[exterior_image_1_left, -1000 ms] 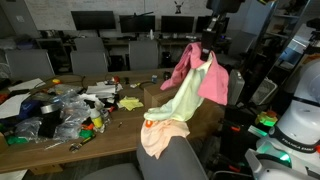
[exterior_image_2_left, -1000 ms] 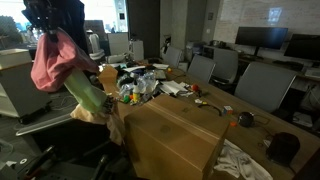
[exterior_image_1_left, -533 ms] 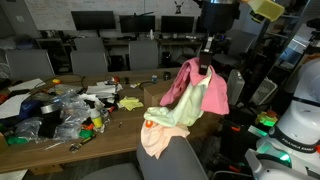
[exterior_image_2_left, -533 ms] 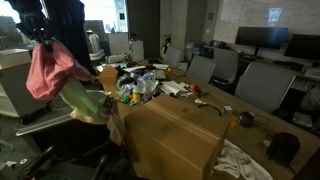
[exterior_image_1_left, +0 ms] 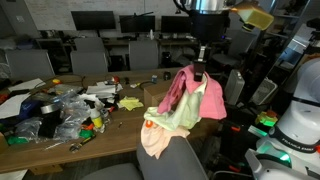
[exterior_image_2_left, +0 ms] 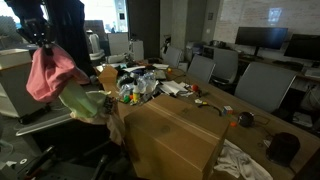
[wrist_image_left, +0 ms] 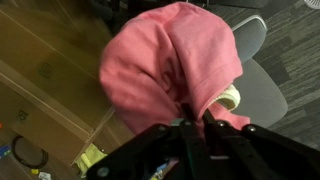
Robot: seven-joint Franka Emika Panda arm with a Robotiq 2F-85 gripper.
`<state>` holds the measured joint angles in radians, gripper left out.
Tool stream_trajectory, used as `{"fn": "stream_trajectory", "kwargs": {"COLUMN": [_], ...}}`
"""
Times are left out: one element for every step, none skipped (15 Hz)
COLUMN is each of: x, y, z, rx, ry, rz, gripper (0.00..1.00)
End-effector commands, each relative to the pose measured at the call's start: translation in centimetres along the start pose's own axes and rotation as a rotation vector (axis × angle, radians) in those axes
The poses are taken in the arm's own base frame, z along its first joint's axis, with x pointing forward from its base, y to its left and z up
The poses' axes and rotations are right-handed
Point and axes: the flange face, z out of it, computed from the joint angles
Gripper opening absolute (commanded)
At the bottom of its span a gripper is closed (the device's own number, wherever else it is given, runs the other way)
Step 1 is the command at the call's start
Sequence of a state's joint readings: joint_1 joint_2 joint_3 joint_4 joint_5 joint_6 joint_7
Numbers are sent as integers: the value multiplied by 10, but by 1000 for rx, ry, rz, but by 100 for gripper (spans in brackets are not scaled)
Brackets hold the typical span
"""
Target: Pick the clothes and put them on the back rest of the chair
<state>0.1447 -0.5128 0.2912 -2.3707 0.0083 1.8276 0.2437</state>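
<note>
Wrist view shows my gripper (wrist_image_left: 197, 122) clamped on the pink garment (wrist_image_left: 165, 60), which hangs with a green garment (exterior_image_1_left: 178, 112) slanting down sideways below me, its lower end just above the chair back (exterior_image_1_left: 172, 162) at the near side in an exterior view.

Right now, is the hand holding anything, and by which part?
Yes. The hand pinches the pink cloth by a bunched fold at its top; a green cloth hangs below.
</note>
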Motion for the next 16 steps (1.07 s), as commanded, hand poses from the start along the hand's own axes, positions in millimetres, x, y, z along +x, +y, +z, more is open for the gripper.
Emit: {"fn": "stream_trajectory", "kwargs": {"x": [28,34,43,51,59,65,71,76,79,82,81,82,83,83,82,82], "y": [-8,-9,-9,-10,-9,-9,-7,-6,-5,-3,-2,1,4,6,10,13], "z": [-3,-2,1,4,9,14,23,29,37,46,52,61,69,74,81,86], "rx": [13,17,28,48,61,73,80,86,93,96,96,89,82,80,72,70], "ry": [13,24,50,68,80,90,87,84,74,59,43,25,6,-9,-28,-41], "rz": [-20,-16,-2,6,18,27,41,49,62,75,84,99,115,127,142,155], "gripper": [3,3,3,3,3,3,3,3,3,3,3,3,3,3,3,3]}}
